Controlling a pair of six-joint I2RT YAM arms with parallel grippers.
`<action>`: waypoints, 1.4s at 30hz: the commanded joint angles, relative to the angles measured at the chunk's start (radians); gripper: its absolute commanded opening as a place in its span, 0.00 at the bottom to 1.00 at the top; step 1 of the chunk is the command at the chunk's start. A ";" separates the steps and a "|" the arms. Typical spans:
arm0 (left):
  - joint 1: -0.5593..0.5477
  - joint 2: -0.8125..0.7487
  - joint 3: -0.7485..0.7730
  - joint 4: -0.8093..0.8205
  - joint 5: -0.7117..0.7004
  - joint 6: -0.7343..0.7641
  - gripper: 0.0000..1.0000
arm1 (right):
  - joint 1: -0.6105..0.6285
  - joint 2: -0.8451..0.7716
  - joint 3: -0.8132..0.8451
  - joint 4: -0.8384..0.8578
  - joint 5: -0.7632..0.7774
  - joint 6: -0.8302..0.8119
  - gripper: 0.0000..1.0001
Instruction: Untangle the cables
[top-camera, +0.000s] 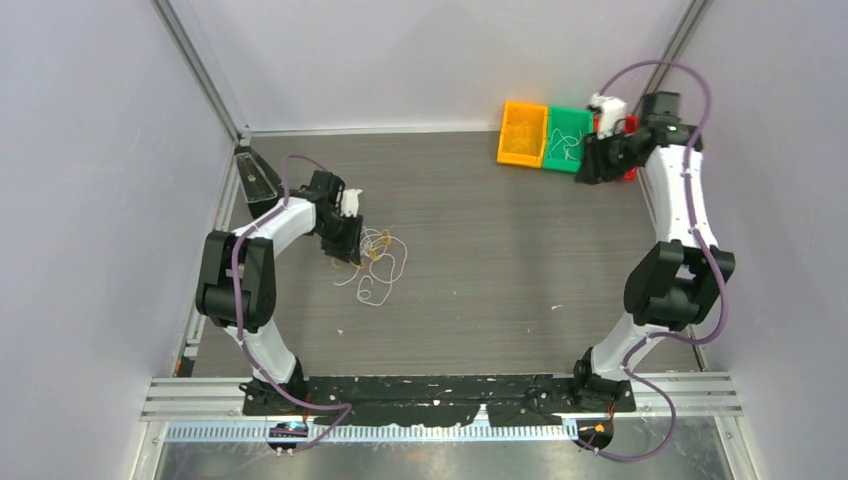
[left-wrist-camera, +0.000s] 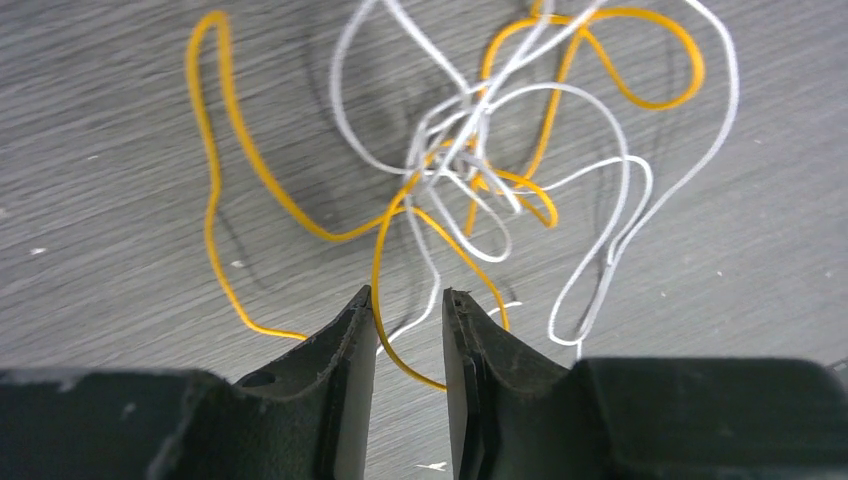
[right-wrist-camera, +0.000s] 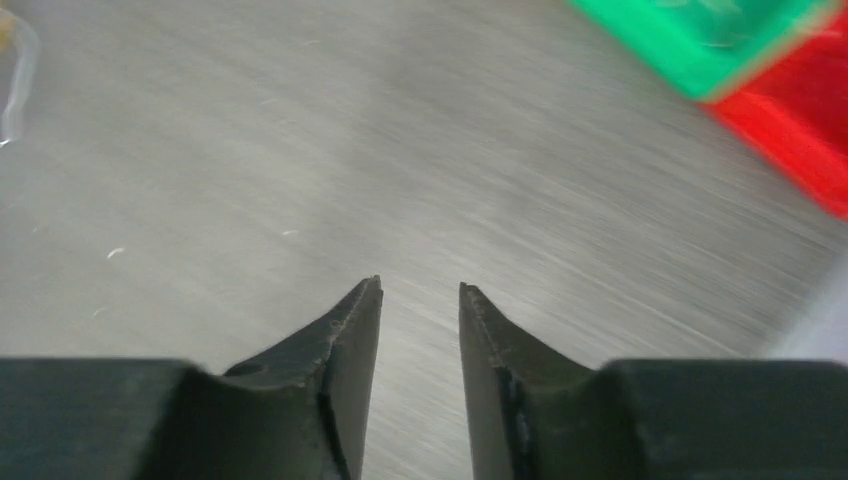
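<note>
The cables (top-camera: 378, 262) lie as a small tangle of thin white and yellow-orange wires on the table, left of centre. In the left wrist view the tangle (left-wrist-camera: 470, 165) knots just ahead of my fingers. My left gripper (left-wrist-camera: 408, 297) is open, low at the tangle's left edge, and a yellow-orange loop (left-wrist-camera: 385, 300) runs through the gap between the jaws. In the top view it (top-camera: 350, 250) sits at the tangle. My right gripper (right-wrist-camera: 420, 288) (top-camera: 590, 165) is open and empty over bare table, up by the bins at the back right. No red wire shows.
An orange bin (top-camera: 522, 134), a green bin (top-camera: 567, 139) holding a thin wire, and a red bin (right-wrist-camera: 800, 110) stand in a row at the back right. A dark flat piece (top-camera: 257, 178) lies at the back left by the wall.
</note>
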 joint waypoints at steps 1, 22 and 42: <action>-0.034 -0.022 0.012 -0.006 0.141 0.023 0.30 | 0.207 0.014 -0.087 -0.083 -0.221 -0.011 0.54; -0.083 -0.088 -0.063 0.008 0.159 0.035 0.34 | 0.774 0.412 -0.157 0.600 -0.195 0.687 0.65; -0.035 0.105 0.021 -0.041 0.133 0.041 0.17 | 0.831 0.624 -0.153 0.866 -0.402 0.991 0.49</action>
